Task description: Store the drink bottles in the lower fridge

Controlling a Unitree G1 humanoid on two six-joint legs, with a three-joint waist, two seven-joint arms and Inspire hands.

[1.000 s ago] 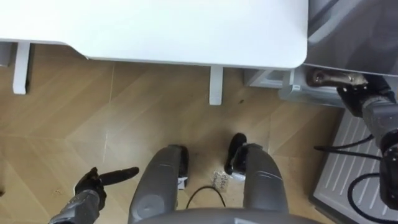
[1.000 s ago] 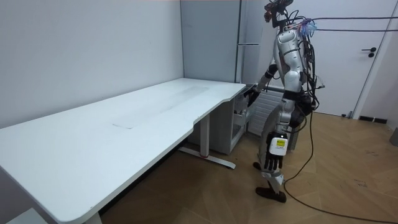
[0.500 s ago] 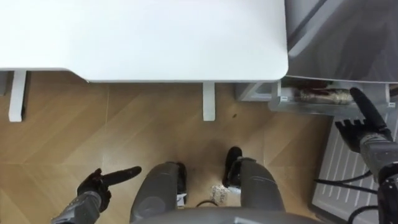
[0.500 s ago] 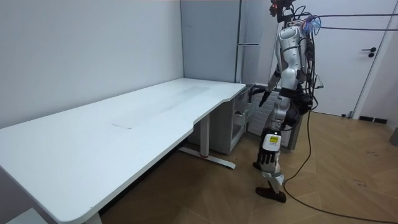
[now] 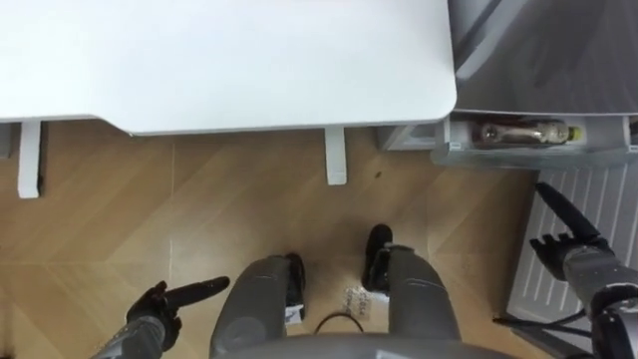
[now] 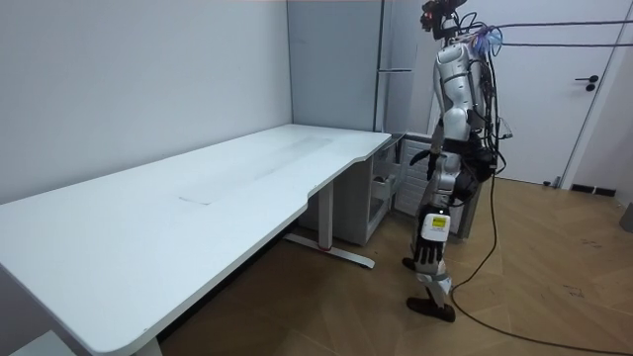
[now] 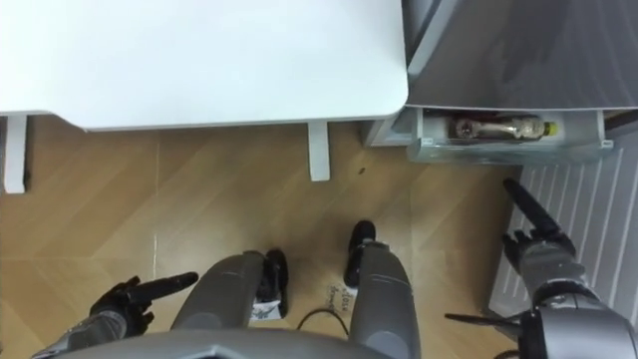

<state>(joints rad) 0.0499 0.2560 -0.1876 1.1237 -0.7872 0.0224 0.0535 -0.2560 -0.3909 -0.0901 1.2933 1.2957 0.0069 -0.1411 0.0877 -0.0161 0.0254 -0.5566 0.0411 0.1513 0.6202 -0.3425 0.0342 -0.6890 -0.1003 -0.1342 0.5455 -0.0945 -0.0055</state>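
Observation:
A clear drink bottle [image 5: 518, 132] with a yellow cap lies on its side in the open lower fridge drawer [image 5: 538, 155], under the grey fridge front [image 5: 538, 50]. My right hand [image 5: 573, 254] hangs open to the right of my legs, well short of the drawer, holding nothing. My left hand [image 5: 159, 304] hangs relaxed and empty at the lower left, one digit pointing inward. In the room view I stand upright before the fridge [image 6: 396, 59], at the end of the white table [image 6: 198, 208].
The white table's [image 5: 219, 60] corner lies just left of the drawer, with a white leg [image 5: 336, 155] below it. A ribbed white panel [image 5: 558, 199] stands on the floor at my right. Wooden floor [image 5: 120, 219] stretches to the left.
My right hand drew back from the drawer down towards my side. The bottle now lies uncovered in the drawer. The left hand hardly moved.

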